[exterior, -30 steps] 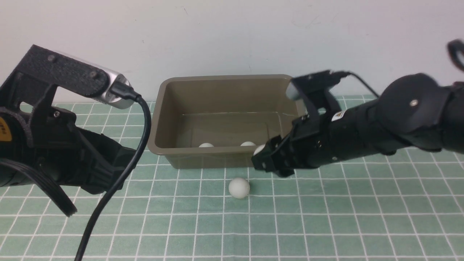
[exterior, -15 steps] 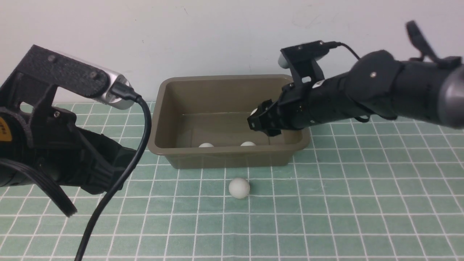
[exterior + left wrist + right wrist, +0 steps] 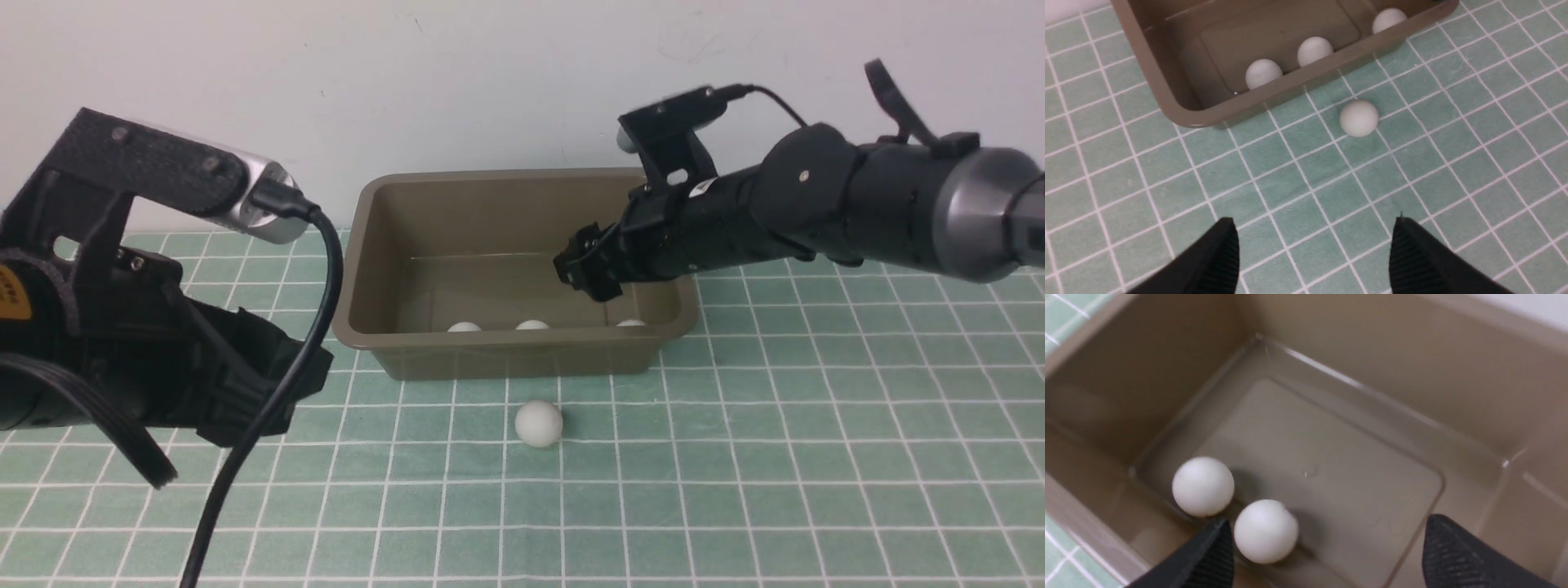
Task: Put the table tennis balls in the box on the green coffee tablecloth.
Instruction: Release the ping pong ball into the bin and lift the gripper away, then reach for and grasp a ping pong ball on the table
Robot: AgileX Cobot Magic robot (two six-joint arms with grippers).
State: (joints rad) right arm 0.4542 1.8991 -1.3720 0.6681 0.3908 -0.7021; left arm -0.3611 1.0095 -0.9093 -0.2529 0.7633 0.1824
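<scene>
The olive-brown box (image 3: 506, 174) stands on the green tablecloth (image 3: 735, 457). Three white table tennis balls lie along its near wall (image 3: 464, 327) (image 3: 532, 325) (image 3: 630, 323). One more ball (image 3: 539, 423) rests on the cloth just in front of the box. My right gripper (image 3: 584, 269) hangs over the box's right half, open and empty; its wrist view shows two of the balls (image 3: 1203, 486) (image 3: 1265, 531) on the box floor below. My left gripper (image 3: 1314, 222) is open above the cloth, short of the loose ball (image 3: 1359, 118) and apart from it.
A pale wall rises right behind the box. My left arm (image 3: 122, 327) and its black cable (image 3: 269, 408) fill the near left of the front view. Checked cloth stretches to the right and front of the box.
My right arm carried a ball from the box's front right corner up over the box and opened; that ball now lies inside at the right. Another ball inside rolled slightly left.
</scene>
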